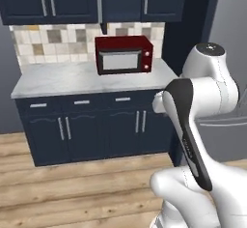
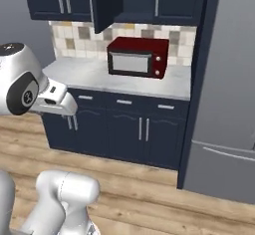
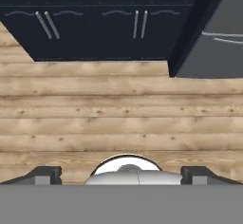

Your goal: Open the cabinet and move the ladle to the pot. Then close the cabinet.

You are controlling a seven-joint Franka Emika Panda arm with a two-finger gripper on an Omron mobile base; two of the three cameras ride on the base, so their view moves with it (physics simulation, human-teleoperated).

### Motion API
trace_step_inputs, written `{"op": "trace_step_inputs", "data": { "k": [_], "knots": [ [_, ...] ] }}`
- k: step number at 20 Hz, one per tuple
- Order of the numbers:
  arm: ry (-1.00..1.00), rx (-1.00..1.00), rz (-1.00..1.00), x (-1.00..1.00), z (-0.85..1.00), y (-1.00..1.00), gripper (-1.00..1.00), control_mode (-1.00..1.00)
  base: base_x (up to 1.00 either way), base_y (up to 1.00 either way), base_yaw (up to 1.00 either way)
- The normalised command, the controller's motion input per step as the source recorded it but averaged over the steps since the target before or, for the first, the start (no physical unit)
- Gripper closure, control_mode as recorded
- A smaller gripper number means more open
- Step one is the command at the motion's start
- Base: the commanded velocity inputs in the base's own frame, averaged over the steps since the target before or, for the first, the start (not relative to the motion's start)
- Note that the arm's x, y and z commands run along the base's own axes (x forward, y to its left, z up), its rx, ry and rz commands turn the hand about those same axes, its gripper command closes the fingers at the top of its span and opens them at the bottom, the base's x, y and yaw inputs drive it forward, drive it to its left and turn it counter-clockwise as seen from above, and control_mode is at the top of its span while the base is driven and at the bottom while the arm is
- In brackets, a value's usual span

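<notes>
Up high, the cabinet [image 2: 102,2] door swings out, open; what sits inside is hidden. Below sits a red microwave [image 1: 124,54]. The gripper [image 3: 121,174] holds nothing, fingers wide apart, over the wood floor [image 3: 118,118].

Microwave [image 1: 124,54] blocks counter [image 1: 58,79] middle (open left side).

The cabinet [image 2: 102,2], its door swung out edge-on, is cut off by the top edge in both base views, and its interior cannot be seen. The gripper [image 3: 121,175] shows just two dark fingertips [image 3: 45,174], set wide apart. The grey refrigerator [image 2: 226,104] runs past the right edge.
</notes>
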Motion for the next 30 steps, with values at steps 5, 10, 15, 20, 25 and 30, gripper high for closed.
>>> {"op": "trace_step_inputs", "data": {
  "k": [5, 10, 15, 20, 25, 30],
  "knots": [
    [0.0, 0.0, 0.0, 0.0, 0.0, 0.0, -1.0, 1.0, 0.95, -0.1, 0.0],
    [0.0, 0.0, 0.0, 0.0, 0.0, 0.0, -1.0, 1.0, 1.0, -0.28, 0.02],
    [0.0, 0.0, 0.0, 0.0, 0.0, 0.0, -1.0, 1.0, 1.0, -0.38, 0.03],
    [0.0, 0.0, 0.0, 0.0, 0.0, 0.0, -1.0, 1.0, 1.0, -0.37, 0.02],
    [0.0, 0.0, 0.0, 0.0, 0.0, 0.0, -1.0, 1.0, 1.0, -0.03, 0.0],
    [0.0, 0.0, 0.0, 0.0, 0.0, 0.0, -1.0, 1.0, 0.98, 0.0, 0.0]
  ]
}}
